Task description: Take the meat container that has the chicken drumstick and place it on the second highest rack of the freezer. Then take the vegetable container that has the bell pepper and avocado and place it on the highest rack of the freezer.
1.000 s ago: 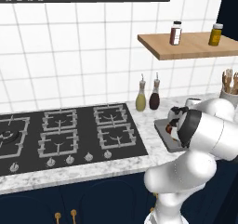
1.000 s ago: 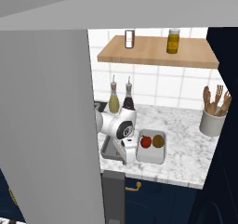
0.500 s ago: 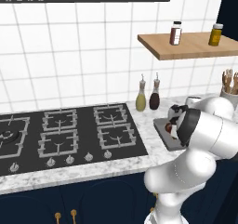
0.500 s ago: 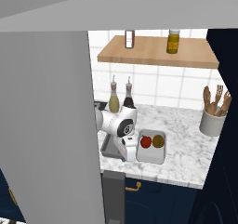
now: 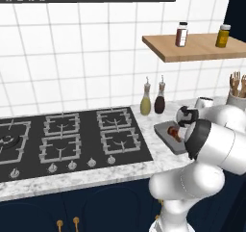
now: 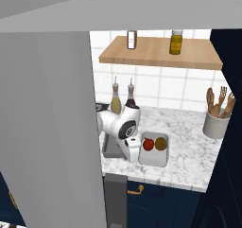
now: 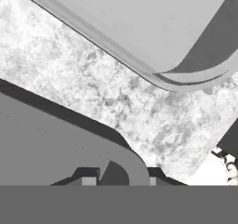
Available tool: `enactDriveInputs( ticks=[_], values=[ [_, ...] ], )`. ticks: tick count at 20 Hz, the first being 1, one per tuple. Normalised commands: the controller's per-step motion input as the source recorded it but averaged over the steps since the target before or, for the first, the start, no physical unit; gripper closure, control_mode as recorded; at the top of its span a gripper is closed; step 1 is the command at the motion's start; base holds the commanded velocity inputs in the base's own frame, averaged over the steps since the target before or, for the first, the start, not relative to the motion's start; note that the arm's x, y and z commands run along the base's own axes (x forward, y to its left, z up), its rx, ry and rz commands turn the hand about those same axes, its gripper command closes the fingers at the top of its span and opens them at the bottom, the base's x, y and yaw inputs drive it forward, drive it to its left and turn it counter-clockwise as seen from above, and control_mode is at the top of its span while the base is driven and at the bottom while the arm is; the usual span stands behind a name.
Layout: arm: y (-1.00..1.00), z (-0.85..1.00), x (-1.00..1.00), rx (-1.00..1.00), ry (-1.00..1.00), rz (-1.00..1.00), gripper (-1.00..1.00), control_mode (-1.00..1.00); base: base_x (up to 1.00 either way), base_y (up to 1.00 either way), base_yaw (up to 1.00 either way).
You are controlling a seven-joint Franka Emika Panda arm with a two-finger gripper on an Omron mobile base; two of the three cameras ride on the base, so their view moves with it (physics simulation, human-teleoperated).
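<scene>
**A:** The white arm's gripper [image 7: 116, 180] is down low at the rim of the flat dark-grey meat tray [image 5: 169, 138], just lifted off the white marbled desk [image 6: 189, 146]. What worries you here?

**B:** The hold. From the hand view, the fingers [image 7: 89, 177] sit at the tray's curved corner, so I'd guess a grip that thin could let the tray tip or slide out when lifted higher. Released or clenched? Clenched.

**A:** And the load?

**B:** The small reddish-brown chicken drumstick [image 5: 174, 133] lies loose in that tray. Tilt it and I'd expect it to roll off.

**A:** The other container?

**B:** The shallow white vegetable tray [image 6: 154, 150] sits just beside it, carrying the glossy red bell pepper [image 6: 148, 144] and the olive-brown avocado [image 6: 161, 143] side by side. A wide swing could knock it.

**A:** And the grey freezer door [image 6: 52, 127] stands close by.
</scene>
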Motion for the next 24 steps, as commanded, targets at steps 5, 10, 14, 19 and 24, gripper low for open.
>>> enactDriveInputs(
  ticks=[5,10,14,19,24],
  values=[
    [0.02,0.54,-0.16,0.01,-0.23,0.0,1.0,-1.0,0.0,0.0,0.0],
    [0.03,0.63,-0.09,0.05,-0.25,0.0,1.0,-1.0,0.0,0.0,0.0],
    [0.09,0.62,-0.06,0.05,-0.24,0.0,1.0,-1.0,0.0,0.0,0.0],
    [0.28,0.84,-0.1,0.04,-0.1,-0.02,1.0,-1.0,0.0,0.0,0.0],
    [0.54,0.73,-0.26,0.01,0.0,0.0,1.0,-1.0,0.0,0.0,0.0]
  ],
)
